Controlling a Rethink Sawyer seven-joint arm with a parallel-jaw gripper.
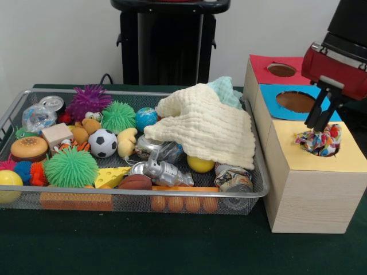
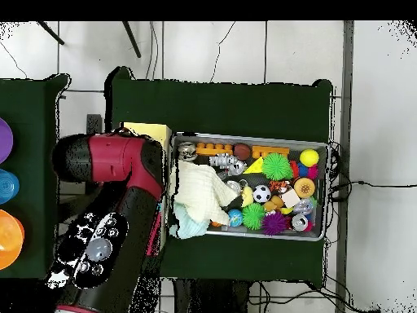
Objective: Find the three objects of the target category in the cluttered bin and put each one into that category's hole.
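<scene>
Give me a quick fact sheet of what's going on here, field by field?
end effector: above the yellow hole, fingers closed
colourful cloth: bunched in the hole of the yellow box
other holes: blue box and red box, both look empty
bin: wire mesh, full of toys
on top of pile: cream cloth over a pale green cloth

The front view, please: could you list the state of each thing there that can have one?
Black gripper: jaws closed, tips just above the multicoloured cloth.
Multicoloured patterned cloth: bunched, partly down the yellow-topped wooden box's hole.
Blue-topped box's hole: open, nothing seen inside.
Red-topped box's hole: open, nothing seen inside.
Cream waffle cloth: crumpled, draped over toys in the wire mesh bin.
</scene>
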